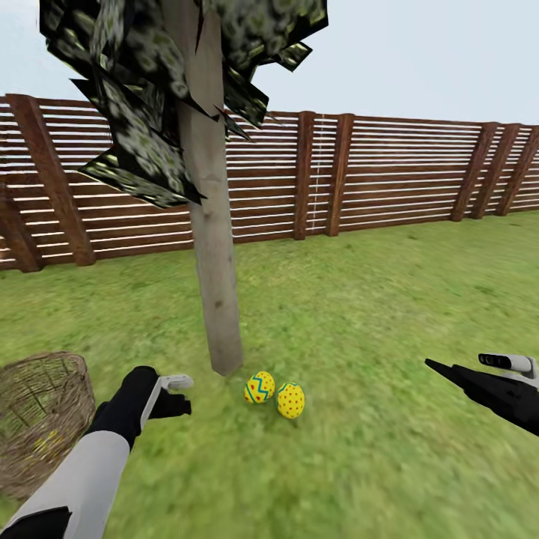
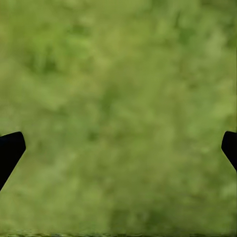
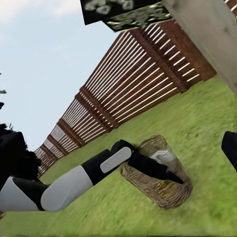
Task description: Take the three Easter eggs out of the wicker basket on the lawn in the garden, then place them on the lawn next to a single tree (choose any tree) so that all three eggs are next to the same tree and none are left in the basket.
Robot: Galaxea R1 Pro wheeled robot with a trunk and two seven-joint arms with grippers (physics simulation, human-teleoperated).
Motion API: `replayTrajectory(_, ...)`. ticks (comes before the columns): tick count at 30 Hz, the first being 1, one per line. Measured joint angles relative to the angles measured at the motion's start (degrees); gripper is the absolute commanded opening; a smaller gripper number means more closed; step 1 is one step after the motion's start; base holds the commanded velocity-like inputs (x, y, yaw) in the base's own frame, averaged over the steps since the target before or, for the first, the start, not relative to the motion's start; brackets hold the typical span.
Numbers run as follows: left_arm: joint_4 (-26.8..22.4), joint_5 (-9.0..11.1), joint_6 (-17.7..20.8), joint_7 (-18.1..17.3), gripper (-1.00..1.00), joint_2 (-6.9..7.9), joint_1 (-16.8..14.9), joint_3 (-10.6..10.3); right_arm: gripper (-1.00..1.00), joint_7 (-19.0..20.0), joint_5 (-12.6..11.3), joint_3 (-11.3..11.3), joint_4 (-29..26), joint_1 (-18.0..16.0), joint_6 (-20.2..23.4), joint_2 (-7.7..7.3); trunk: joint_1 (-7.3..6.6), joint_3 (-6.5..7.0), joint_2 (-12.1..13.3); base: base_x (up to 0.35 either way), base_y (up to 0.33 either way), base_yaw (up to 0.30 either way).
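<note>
Two yellow Easter eggs lie on the lawn [image 1: 359, 314] at the foot of the tree [image 1: 213, 284]: one with blue zigzag bands [image 1: 259, 388], one with red dots [image 1: 290, 400]. The wicker basket [image 1: 41, 415] stands to the left; in the right wrist view the basket [image 3: 163, 170] shows a yellow shape [image 3: 160, 187] through its weave. My left gripper [image 1: 182, 394] hovers open and empty between basket and eggs, over bare grass [image 2: 118, 98] in its wrist view. My right gripper [image 1: 458, 364] is open and empty, right of the eggs.
A brown slat fence [image 1: 337, 180] closes the garden behind the tree. Dark speckled foliage [image 1: 142, 97] hangs around the upper trunk. Open grass stretches to the right and in front of the eggs.
</note>
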Motion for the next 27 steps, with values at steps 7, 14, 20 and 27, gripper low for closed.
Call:
replayTrajectory(7, 0.2, 0.0, 0.1, -0.2, 1.00, 0.09, 0.0, 0.0, 1.00, 0.0, -0.1, 0.0, 0.0, 0.0, 0.0, 0.06, -0.39, 1.38, 0.5, -0.187, 0.000, 0.095)
replayTrajectory(14, 0.2, 0.0, 0.2, -0.3, 1.00, 0.12, 0.0, 0.0, 1.00, 0.0, -0.2, 0.1, 0.0, 0.0, 0.0, 0.08, -1.93, 2.61, 3.3, -0.033, 0.000, 0.017)
replayTrajectory(20, 0.2, 0.0, 0.2, -0.5, 1.00, 0.13, 0.0, 0.0, 1.00, 0.0, -0.2, 0.1, 0.0, 0.0, 0.0, 0.09, -3.25, 3.69, 5.7, -0.005, 0.000, 0.168)
replayTrajectory(27, 0.1, 0.1, 0.7, -0.5, 1.00, 0.11, 0.0, 0.0, 1.00, -0.1, -0.2, 0.2, 0.0, 0.0, 0.0, 0.09, -4.79, 4.94, 8.5, -0.011, 0.000, 0.271)
